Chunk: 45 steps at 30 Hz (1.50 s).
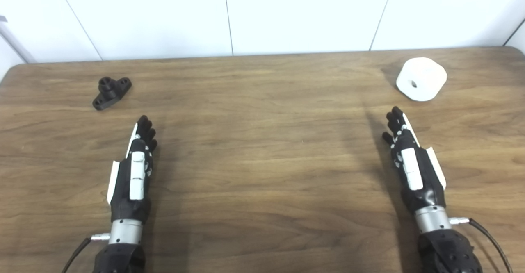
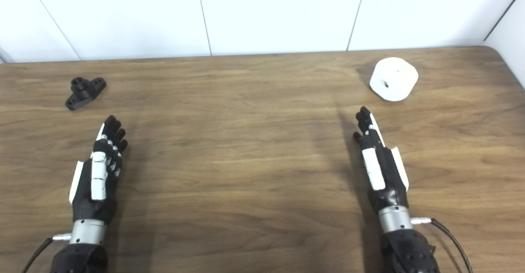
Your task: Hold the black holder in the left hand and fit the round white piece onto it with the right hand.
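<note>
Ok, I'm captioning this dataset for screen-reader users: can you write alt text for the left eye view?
Two robot hands, the left hand and right hand, are open, holding nothing, over a wooden table. A small black holder lies at the far left, beyond the left hand; a round white piece lies at the far right, beyond the right hand.

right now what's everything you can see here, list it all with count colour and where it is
black holder: one, black, far left of the table, lying beyond the left hand and apart from it
round white piece: one, white with a centre hole, far right of the table, beyond the right hand and apart from it
table: one, brown wood grain, fills most of the view
wall panels: white, behind the table's far edge
left hand: one, black and white, over the near left of the table, fingers extended, holding nothing
right hand: one, black and white, over the near right, fingers extended, holding nothing
</note>
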### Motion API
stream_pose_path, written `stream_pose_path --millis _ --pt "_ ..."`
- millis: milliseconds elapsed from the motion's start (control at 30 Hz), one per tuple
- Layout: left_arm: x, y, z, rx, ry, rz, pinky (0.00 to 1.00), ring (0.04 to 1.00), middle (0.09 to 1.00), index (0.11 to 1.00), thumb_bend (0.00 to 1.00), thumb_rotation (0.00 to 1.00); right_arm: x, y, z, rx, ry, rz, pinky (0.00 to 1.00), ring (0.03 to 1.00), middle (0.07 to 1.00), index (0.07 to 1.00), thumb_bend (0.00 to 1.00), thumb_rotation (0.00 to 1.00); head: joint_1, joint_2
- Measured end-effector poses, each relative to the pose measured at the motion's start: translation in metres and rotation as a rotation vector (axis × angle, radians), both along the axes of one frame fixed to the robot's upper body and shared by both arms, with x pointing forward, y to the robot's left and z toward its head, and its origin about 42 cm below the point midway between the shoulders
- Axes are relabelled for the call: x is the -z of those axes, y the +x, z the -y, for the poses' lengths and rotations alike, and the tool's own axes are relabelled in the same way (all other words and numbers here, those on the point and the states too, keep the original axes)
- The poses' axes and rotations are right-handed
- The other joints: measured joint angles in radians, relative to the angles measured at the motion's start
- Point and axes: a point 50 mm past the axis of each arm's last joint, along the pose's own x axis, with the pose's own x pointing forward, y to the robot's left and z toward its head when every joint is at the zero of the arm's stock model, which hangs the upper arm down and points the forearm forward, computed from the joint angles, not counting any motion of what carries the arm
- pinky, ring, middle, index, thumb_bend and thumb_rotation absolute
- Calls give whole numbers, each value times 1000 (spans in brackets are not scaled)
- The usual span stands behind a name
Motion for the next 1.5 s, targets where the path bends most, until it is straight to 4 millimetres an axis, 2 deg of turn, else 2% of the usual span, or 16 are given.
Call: stream_pose_path --millis 600,900,933,1033,1300,1500 --pt "0 0 0 1 5 0 1000 1000 1000 997 584 945 0 0 0 -7 9 -2 1000 1000 971 975 662 934 3 5" --pt "1 0 5 5 16 1 1000 1000 1000 980 528 938 1 -1 5 -29 2 -1 1000 1000 989 996 642 957 86 -57" --pt "1 0 6 3 18 3 1000 1000 1000 979 511 935 1 -1 7 -34 3 0 1000 1000 989 994 644 953 116 -83" --pt "1 0 12 -4 12 17 1000 1000 1000 983 490 925 2 -1 14 -35 -3 8 1000 1000 982 985 641 940 146 -112" --pt "2 0 18 -9 29 38 1000 1000 1000 994 551 898 3 2 23 -48 5 42 1000 1000 981 990 644 933 189 -155" --pt "3 0 20 -3 40 50 1000 1000 1000 995 556 897 3 3 25 -50 14 40 1000 1000 987 999 631 944 212 -187"
